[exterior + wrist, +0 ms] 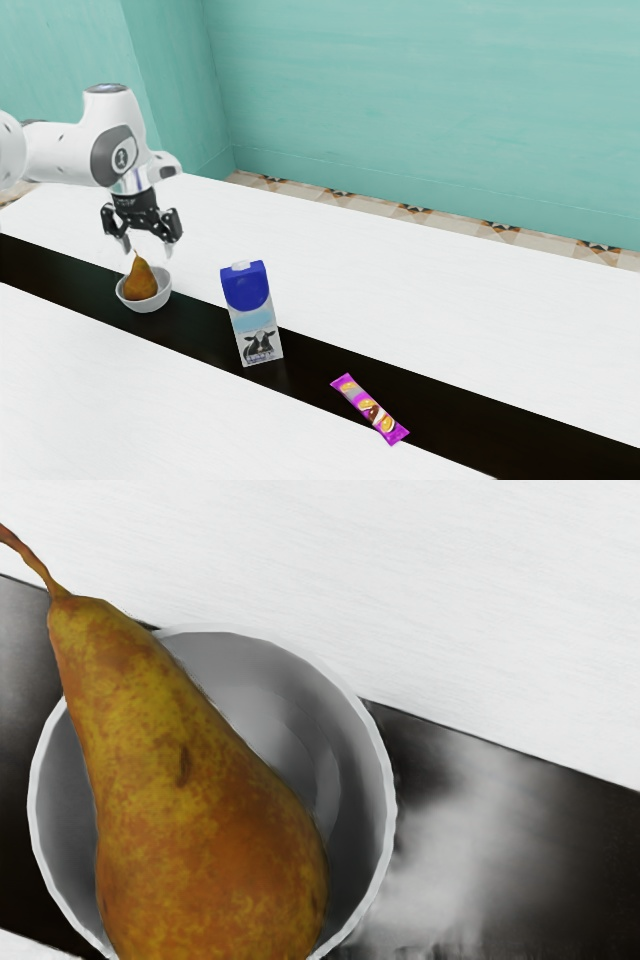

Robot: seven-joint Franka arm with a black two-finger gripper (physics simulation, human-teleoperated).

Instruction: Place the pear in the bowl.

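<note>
A brown-and-yellow pear (141,282) sits, stem up, in a round white bowl (147,305) near a long edge of the white table's (420,290) black strip (198,325); the black two-finger gripper (146,247) hangs above, fingers spread wide.

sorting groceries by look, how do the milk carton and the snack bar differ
The carton stands upright; the snack bar lies flat. The carton is blue and white with a cow; the snack bar is mostly purple. The carton is bulkier than the snack bar. Both are printed packages on the table.
</note>
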